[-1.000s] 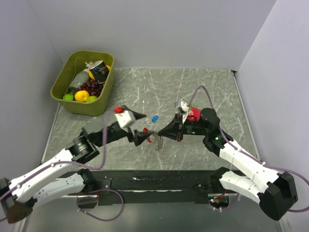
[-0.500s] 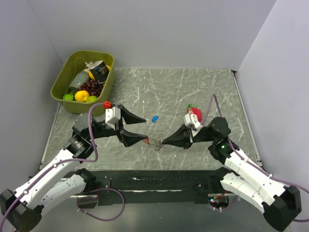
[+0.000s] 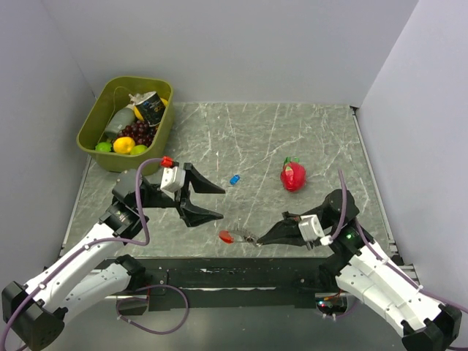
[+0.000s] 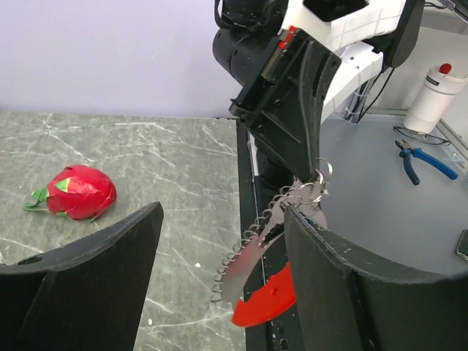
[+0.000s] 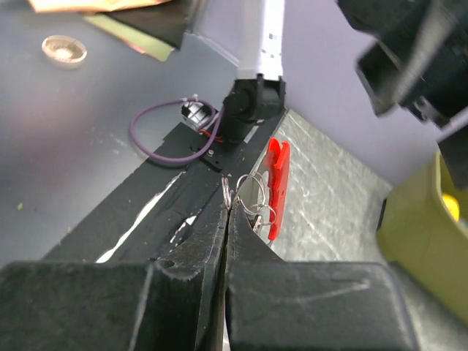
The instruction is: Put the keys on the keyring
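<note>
**Pinching the keyring [image 3: 228, 236] at the near edge**

The right gripper [image 3: 257, 241] is closed tight on the keyring's rings, its red clip low by the table [image 3: 292, 131] front. The left gripper [image 3: 219, 202] gapes wide, empty. Farther back lies the blue key [image 3: 235, 179].

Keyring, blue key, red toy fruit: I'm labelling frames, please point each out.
keyring [image 3: 227, 236], top external view, on its red clip.
blue key [image 3: 235, 179], top external view, on its blue head.
red toy fruit [image 3: 292, 176], top external view, on its round body.
</note>
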